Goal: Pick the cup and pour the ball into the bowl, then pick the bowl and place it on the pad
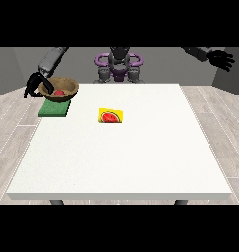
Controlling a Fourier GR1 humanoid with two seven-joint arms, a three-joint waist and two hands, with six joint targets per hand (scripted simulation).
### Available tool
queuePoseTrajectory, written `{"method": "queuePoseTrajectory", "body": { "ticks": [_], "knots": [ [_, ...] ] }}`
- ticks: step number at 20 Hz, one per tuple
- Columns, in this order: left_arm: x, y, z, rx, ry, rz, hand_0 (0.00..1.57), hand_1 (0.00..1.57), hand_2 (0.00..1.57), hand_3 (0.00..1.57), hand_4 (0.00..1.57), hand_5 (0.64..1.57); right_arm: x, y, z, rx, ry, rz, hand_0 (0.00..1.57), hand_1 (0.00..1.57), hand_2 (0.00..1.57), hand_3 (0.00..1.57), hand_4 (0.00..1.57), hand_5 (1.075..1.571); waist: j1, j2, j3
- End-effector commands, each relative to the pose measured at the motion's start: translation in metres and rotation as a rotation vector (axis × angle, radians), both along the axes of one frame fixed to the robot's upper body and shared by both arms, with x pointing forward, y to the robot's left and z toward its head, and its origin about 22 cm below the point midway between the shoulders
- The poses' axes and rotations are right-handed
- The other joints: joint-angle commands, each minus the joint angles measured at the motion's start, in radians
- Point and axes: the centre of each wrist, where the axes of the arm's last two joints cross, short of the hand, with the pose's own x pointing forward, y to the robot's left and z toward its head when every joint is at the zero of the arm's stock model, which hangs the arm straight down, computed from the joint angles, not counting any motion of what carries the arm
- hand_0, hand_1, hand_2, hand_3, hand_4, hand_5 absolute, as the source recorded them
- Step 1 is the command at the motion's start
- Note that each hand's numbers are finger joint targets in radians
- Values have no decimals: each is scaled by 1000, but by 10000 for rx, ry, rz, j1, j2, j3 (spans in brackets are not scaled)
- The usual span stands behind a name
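Bowl (60,88): brown, at the table's (140,157) far corner on the view's left, over the green pad (55,108). Whether it rests on the pad or hangs just above it, can't tell. The pad lies flat along the table's left edge, near that far corner.

Ball (58,92): red, inside the bowl, near its middle.

Hand at the view's left (33,84): at the bowl's left rim, fingers curled down around the rim, so it has hold of the bowl. Arm comes down from the robot's shoulder above.

Hand at the view's right (222,59): raised, well off the table past its far right corner, fingers spread and relaxed, holding nothing.

Yellow card with a watermelon slice (111,116): flat on the table, toward the far side, well apart from the pad and to its right.
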Motion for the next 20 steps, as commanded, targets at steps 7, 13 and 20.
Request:
{"method": "queuePoseTrajectory", "body": {
  "ticks": [7,13,20],
  "knots": [
    [-10,25,30,108,-530,-296,0,0,0,0,1179,1552,-13,-47,12,40,120,-1639,1087,1087,1226,1164,0,1523,303,578,8],
    [-3,12,16,14,-315,103,0,0,0,0,1178,1549,1,-26,5,485,187,-576,0,0,363,444,0,1412,68,271,8],
    [28,-77,-6,-262,1185,-1482,0,0,0,0,902,1559,7,-47,45,585,1173,-662,0,0,0,0,0,1356,221,-1527,12]
  ]
}}
